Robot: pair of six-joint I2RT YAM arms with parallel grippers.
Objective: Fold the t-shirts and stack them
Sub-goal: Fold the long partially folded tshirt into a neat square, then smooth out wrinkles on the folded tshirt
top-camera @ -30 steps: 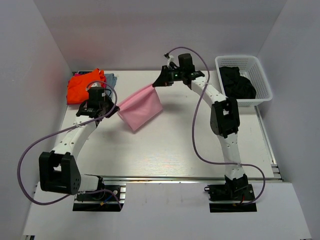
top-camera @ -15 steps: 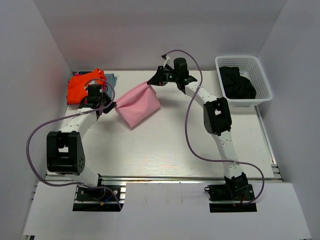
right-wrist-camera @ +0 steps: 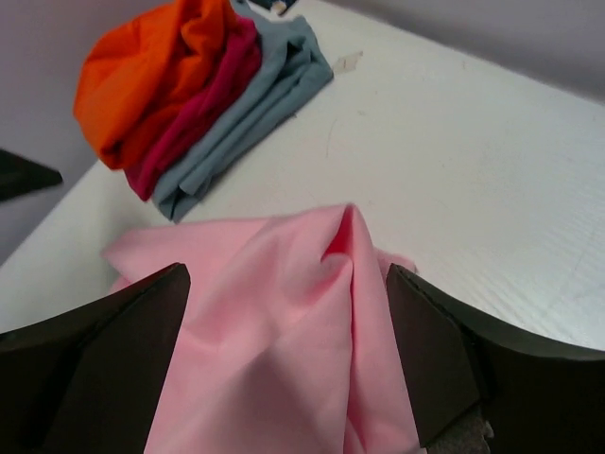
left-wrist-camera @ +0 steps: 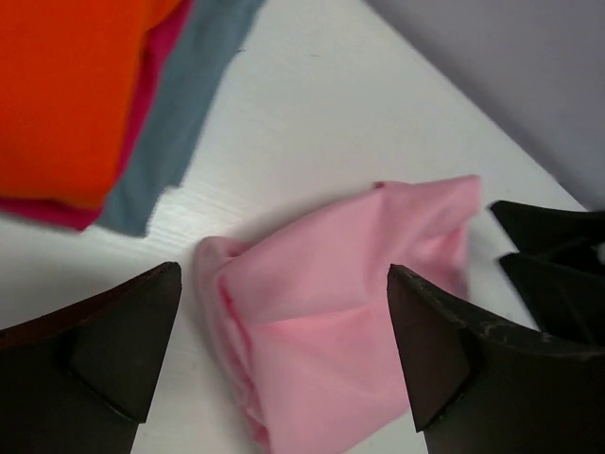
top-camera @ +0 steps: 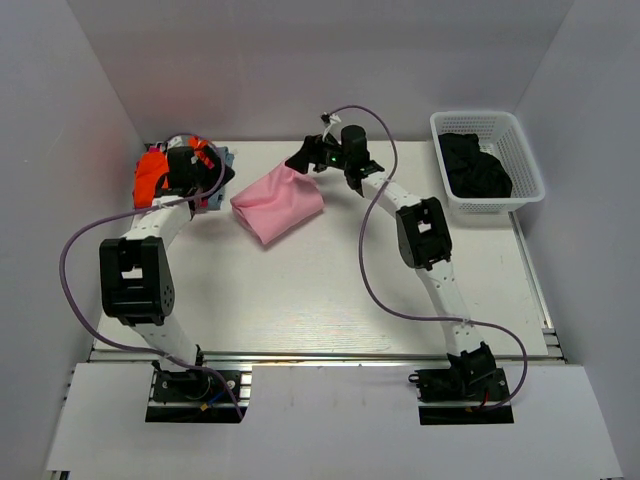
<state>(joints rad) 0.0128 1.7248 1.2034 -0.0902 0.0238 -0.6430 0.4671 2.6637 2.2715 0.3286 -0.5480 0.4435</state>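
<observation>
Light pink folded cloth t-shirt [top-camera: 278, 203]: lying on white table [top-camera: 350, 280], upper centre, just beside stack of orange, red and grey-blue cloth t-shirts [top-camera: 160, 172] at upper left, likely staged for stacking.
Left gripper [left-wrist-camera: 281, 284], right gripper [right-wrist-camera: 284, 274]: jaws apart, one at each end of it, holding nothing.
Black cloth t-shirt [top-camera: 475, 165]: seemingly unfolded in white mesh plastic basket [top-camera: 528, 170], upper right.

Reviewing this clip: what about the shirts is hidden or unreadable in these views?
1. Top view: the left gripper covers part of the shirt stack, so its layers cannot be counted there.
2. Top view: the black cloth in the basket is a dark heap; number of pieces unclear.
3. Both wrist views: the pink shirt runs off the bottom edge, behind the fingers.
</observation>
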